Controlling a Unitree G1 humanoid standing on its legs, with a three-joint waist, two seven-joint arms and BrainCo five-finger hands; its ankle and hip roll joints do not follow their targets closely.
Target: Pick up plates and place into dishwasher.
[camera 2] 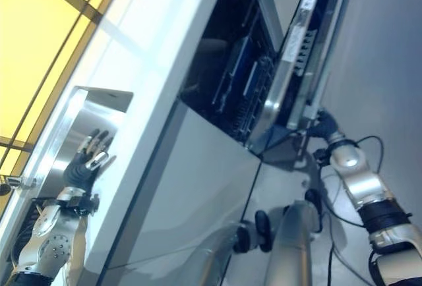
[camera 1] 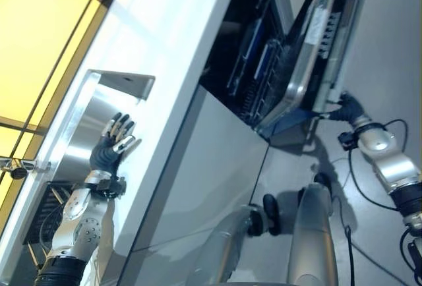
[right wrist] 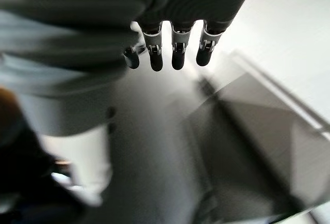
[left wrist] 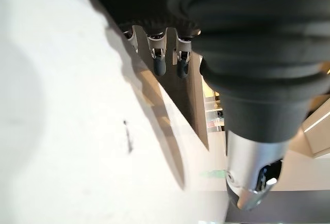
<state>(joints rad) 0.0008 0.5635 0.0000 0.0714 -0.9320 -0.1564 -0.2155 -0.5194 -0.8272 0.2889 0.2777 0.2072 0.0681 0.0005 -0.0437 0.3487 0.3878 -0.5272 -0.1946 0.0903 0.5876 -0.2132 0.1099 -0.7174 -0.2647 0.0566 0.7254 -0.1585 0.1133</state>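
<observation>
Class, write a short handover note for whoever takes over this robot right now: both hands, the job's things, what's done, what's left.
Left hand: open, fingers straight, raised over the sink in the white counter, holding nothing.
Right hand: by the edge of the open dishwasher door; its wrist view shows straight fingers, holding nothing.
Dishwasher: door partly raised, being swung shut, dark racks inside.
Plates: none visible, so none seen loaded.
Left: finish pushing the dishwasher door shut.
</observation>
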